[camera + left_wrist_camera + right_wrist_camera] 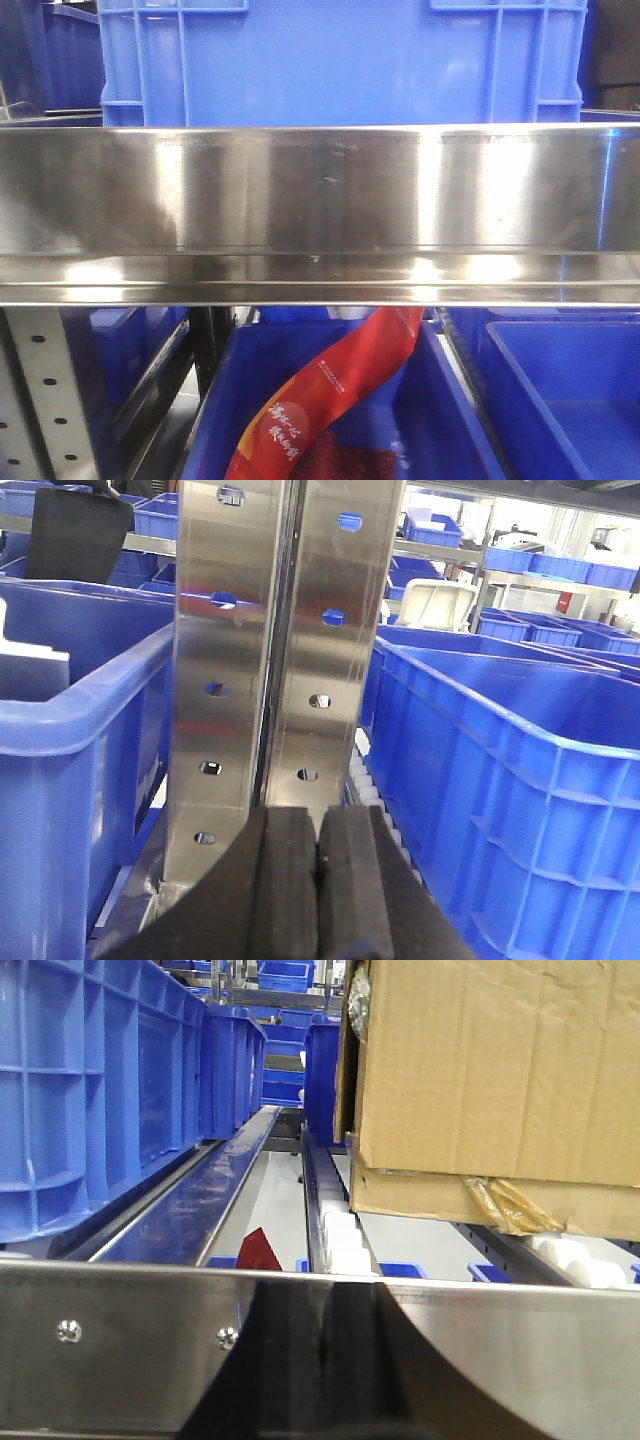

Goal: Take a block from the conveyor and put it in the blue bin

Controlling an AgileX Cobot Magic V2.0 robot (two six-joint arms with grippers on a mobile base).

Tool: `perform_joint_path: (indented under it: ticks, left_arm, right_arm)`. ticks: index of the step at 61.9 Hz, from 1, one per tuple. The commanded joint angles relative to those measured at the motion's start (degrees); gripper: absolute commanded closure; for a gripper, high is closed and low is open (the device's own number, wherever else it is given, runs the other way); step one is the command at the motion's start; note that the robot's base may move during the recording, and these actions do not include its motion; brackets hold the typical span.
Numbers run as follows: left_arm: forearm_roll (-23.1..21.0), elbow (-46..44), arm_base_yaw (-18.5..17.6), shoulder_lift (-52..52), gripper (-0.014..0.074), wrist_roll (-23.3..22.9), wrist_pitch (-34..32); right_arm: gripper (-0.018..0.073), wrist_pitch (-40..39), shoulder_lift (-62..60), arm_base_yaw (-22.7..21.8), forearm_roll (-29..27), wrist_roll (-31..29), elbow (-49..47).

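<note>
Left tool [318,880] clenched w/ nothing between pads, facing steel post [285,650]; right tool's state unclear.

— What sort of place is this?
— A warehouse or storeroom: blue plastic crates [520,770] stand in rows on shelving.
— What else shows it?
— Perforated steel uprights [270,640], a brushed steel shelf beam [320,215], white rollers [340,1235] in a flow rack lane, and a cardboard box [490,1080] resting on them. More blue bins [340,60] fill the racks behind.
</note>
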State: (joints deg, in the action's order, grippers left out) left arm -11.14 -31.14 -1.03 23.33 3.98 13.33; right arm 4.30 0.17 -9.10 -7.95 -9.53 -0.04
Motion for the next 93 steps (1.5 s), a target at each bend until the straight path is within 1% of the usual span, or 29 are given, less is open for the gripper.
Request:
perform_joint_path:
  ticks: [1,19,23,26,29,32,36,42,45,48,51,53,56,59,62,63,69,93]
  left_arm:
    - [-0.58,0.08,0.3,-0.4,0.0707,-0.17,-1.14]
    - [-0.46,1.0,0.42,-1.37,0.0707,-0.17,-1.18]
    - [3.18,2.87,1.09,-2.78,0.0707,-0.17,-3.2]
    - [9.04,5.32,1.76,-4.4,0.0707,-0.17,-5.79]
    - [13.11,8.4,2.34,-6.21,0.0707,-0.17,-6.91]
    - [14.69,11.62,2.82,-8.0,0.0707,-0.17,-7.66]
    - [14.37,15.1,3.39,-10.24,0.0707,-0.48,-8.2]
    - [14.37,21.01,3.63,-14.03,0.0707,-5.85,-9.57]
    - [14.37,24.86,3.63,-16.06,0.0707,-7.62,-11.75]
    - [13.73,28.43,3.63,-17.79,0.0707,-7.74,-15.77]
    - [13.16,31.14,3.63,-19.66,0.0707,-7.74,-17.89]
    - [12.82,31.14,3.63,-21.01,0.0707,-7.74,-18.84]
    - [12.82,31.14,3.63,-23.1,0.0707,-7.74,-12.11]
    - [12.64,31.14,3.63,-23.33,0.0707,-7.74,-9.8]
    - [11.99,31.14,3.63,-23.33,0.0707,-7.74,-10.86]
    - [11.14,31.14,3.63,-23.33,0.0707,-7.74,-11.41]
    - [10.19,31.14,3.63,-23.33,0.0707,-7.74,-10.88]
    - [10.19,31.14,3.63,-23.33,0.0707,-7.74,-11.54]
  right_arm:
    - [0.0721,-1.64,-0.17,-0.46,0.39,0.0,0.04]
    - [0.0721,-1.63,-0.17,-0.46,0.39,0.0,0.04]
    - [0.0721,-1.74,-0.17,-0.46,0.39,0.0,0.04]
    - [0.0721,-1.74,-0.17,-0.46,0.39,0.0,0.04]
    - [0.0721,-1.74,-0.17,-0.46,0.39,0.0,0.04]
    - [0.0721,-1.74,-0.17,-0.46,0.39,0.0,0.04]
    - [0.0721,-1.74,-0.17,-0.46,0.39,0.0,0.04]
    - [0.0721,-1.74,-0.17,-0.46,0.39,0.0,0.04]
    - [0.0721,-1.74,-0.17,-0.46,0.39,0.0,0.04]
    - [0.0721,-1.74,-0.17,-0.46,0.39,0.0,0.04]
    - [0.0721,-1.74,-0.17,-0.46,0.39,0.0,0.04]
    - [0.0721,-1.74,-0.17,-0.46,0.39,0.0,0.04]
    - [0.0721,-1.74,-0.17,-0.46,0.39,0.0,0.04]
    - [0.0721,-1.74,-0.17,-0.46,0.39,0.0,0.04]
    - [0.0721,-1.74,-0.17,-0.46,0.39,0.0,0.04]
    - [0.0721,-1.74,-0.17,-0.46,0.39,0.0,0.04]
    - [0.0721,-1.74,-0.17,-0.46,0.39,0.0,0.04]
    - [0.0721,-1.74,-0.17,-0.46,0.39,0.0,0.04]
